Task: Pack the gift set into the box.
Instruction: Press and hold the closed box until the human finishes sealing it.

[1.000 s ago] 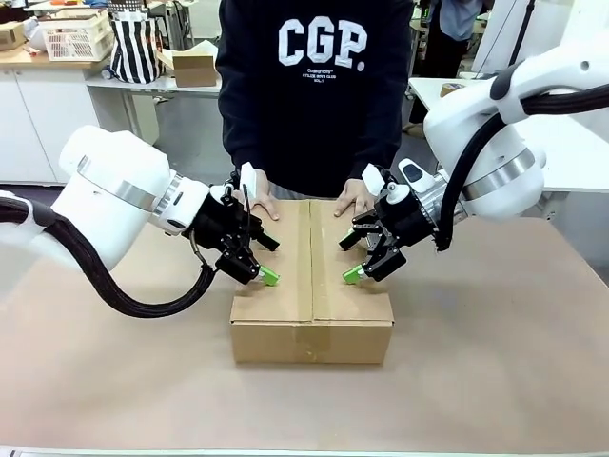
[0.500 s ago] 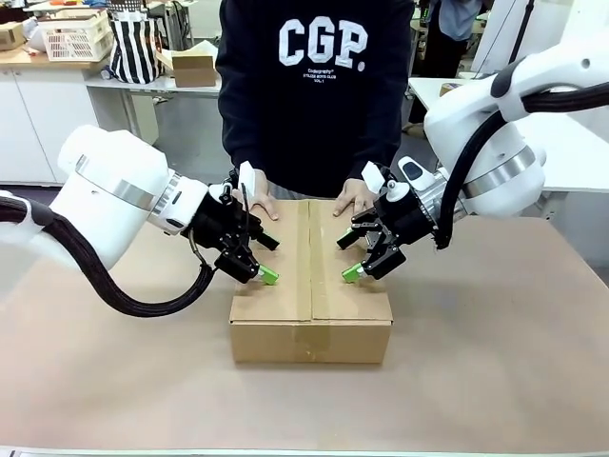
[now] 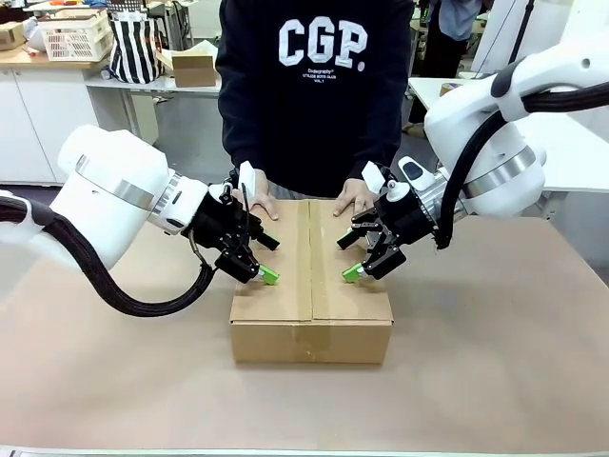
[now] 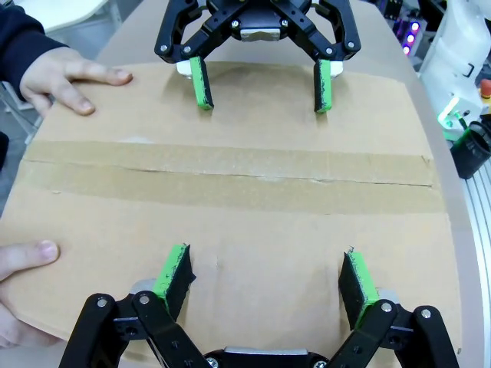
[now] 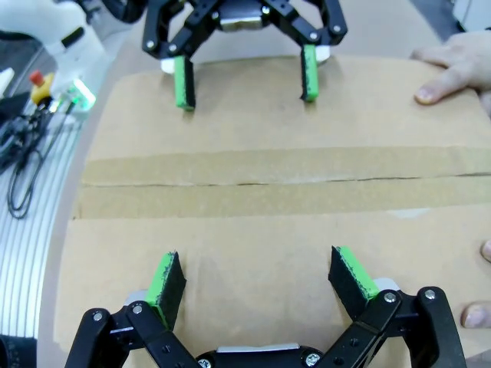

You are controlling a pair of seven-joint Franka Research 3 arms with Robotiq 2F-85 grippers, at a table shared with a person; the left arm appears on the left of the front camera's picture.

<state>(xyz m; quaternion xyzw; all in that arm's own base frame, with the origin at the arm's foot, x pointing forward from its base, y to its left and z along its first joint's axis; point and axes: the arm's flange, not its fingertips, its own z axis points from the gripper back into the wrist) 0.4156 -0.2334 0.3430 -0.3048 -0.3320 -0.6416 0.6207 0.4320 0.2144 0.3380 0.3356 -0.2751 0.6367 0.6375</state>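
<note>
Two grippers, two human hands, one carton. Front view: brown cardboard carton [image 3: 309, 343] mid-table, top flaps closed, one tape strip [image 3: 312, 307] along the seam; left gripper [image 3: 270, 259] and right gripper [image 3: 352, 257] on either side of the strip, person's right hand [image 3: 262, 200] and left hand [image 3: 355, 197] at the far end. Striped bag [image 3: 136, 46] in background, front view. Left wrist view: left gripper's two fingers spread, nothing between; carton top lies beneath them. Pink lights [image 4: 410, 37] top right. Right wrist view: right gripper's two fingers also spread, carton top beneath; black cables [image 5: 27, 146] at the side. Fingertip contact with cardboard: can't tell.
</note>
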